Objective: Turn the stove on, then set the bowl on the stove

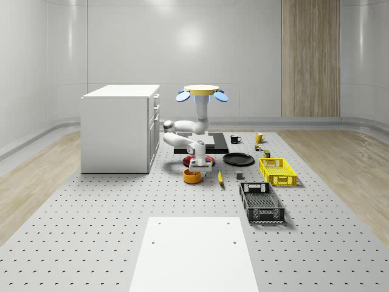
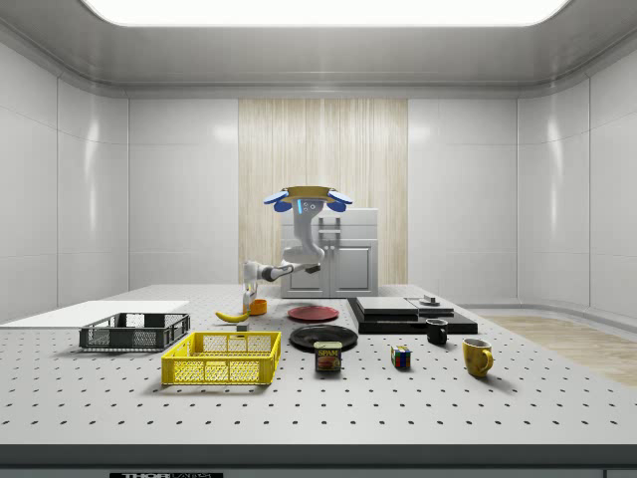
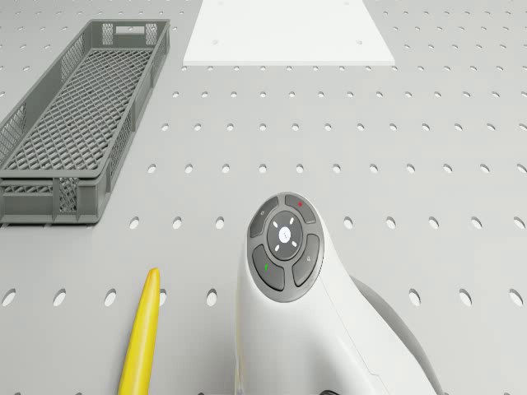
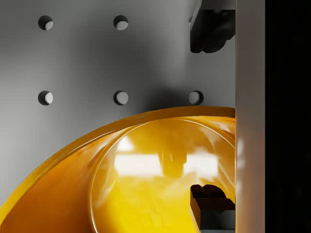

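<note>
The bowl (image 1: 192, 176) (orange, on the table (image 1: 91, 231)) sits under the gripper (image 1: 197, 165), fingers straddling its rim, while the drone (image 1: 202, 92) hovers above the table.

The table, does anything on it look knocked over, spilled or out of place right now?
Nothing stands out. The bowl sits upright under the gripper, the banana lies flat beside it, and both crates stand level on the table.

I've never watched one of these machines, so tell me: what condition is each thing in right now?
Orange bowl: upright on the table, empty.
Pincer: lowered over the bowl's rim, one finger inside, one outside.
Drone: hovering above the table.
Black mesh crate: empty.
Yellow banana: lying flat beside the bowl.
</note>
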